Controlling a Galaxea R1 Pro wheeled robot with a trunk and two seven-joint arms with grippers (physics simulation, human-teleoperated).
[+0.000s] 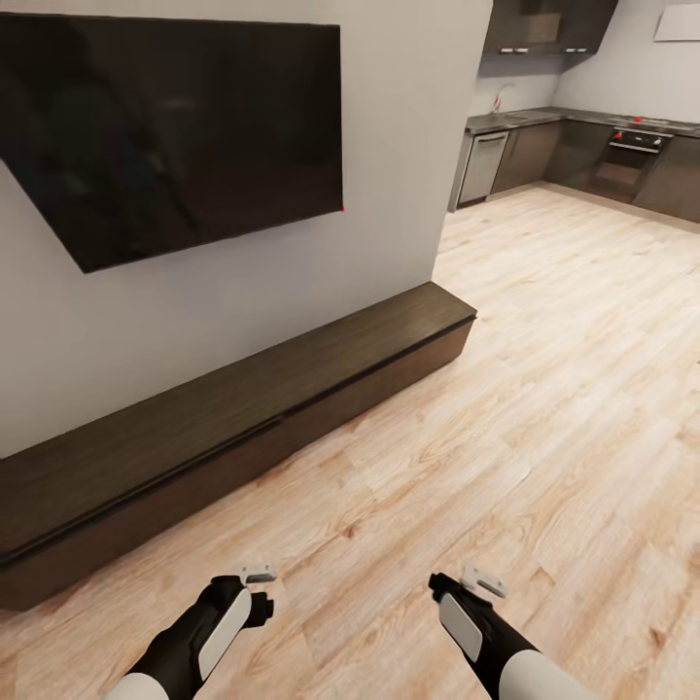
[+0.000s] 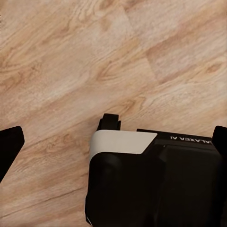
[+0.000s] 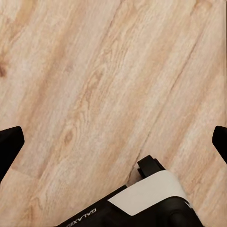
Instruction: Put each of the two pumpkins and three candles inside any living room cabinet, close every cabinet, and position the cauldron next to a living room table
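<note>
Dark wood cabinet (image 1: 243,408) closed under TV (image 1: 165,126); left tool (image 1: 258,588), right tool (image 1: 467,583) seemingly spread apart, empty.

I see bare floor (image 1: 544,408) open ahead and to my right. The long cabinet (image 1: 243,408) and the wall (image 1: 243,292) block my left.
</note>
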